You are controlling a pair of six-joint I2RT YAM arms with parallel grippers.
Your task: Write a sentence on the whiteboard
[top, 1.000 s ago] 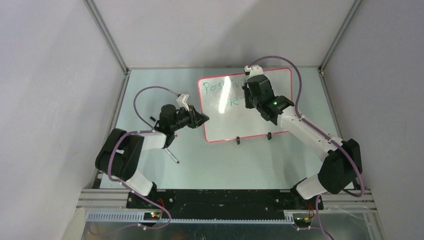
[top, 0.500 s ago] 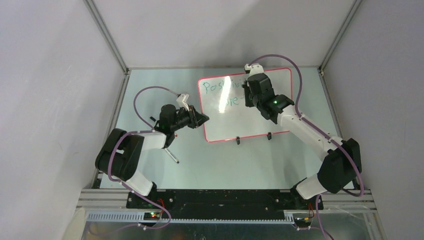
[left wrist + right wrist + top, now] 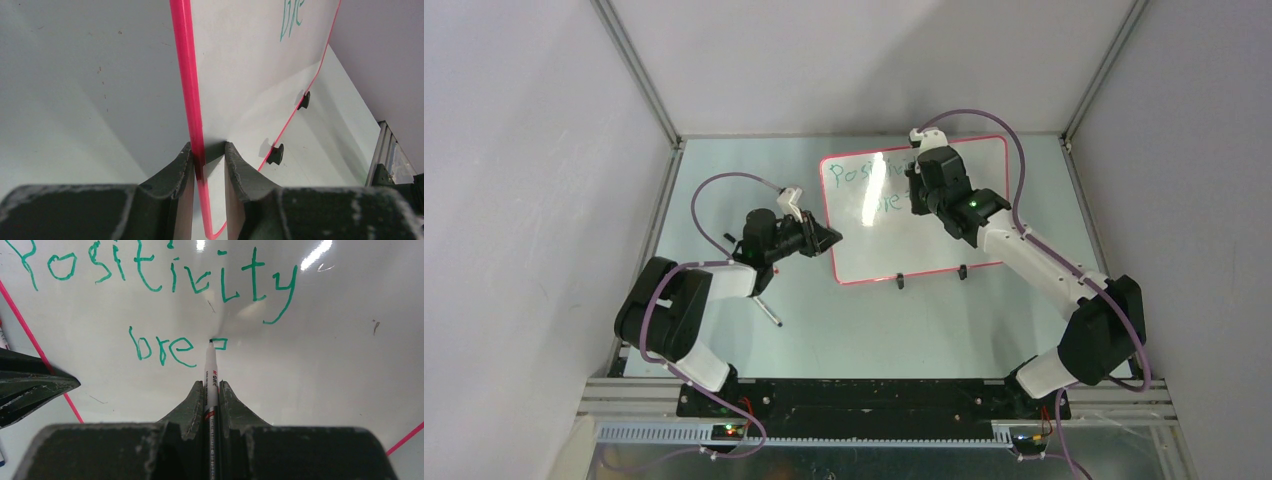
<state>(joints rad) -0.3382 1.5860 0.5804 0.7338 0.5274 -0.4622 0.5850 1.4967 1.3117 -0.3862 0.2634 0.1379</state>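
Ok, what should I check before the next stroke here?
1. Marker in right gripper: ok, pinched between the fingers.
2. Tip on whiteboard: ok, it meets the half-drawn letter after "bre".
3. Left gripper steadying the whiteboard: ok, shut on its red edge.
4. Sentence legible: ok, "Positivity" above, "bre" below.
5. Room to the right for more letters: ok, bare surface there.
6. Pen pressure: cannot tell.

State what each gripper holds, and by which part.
The left gripper clamps the whiteboard by its pink side rim; the right gripper grips the marker by its barrel.
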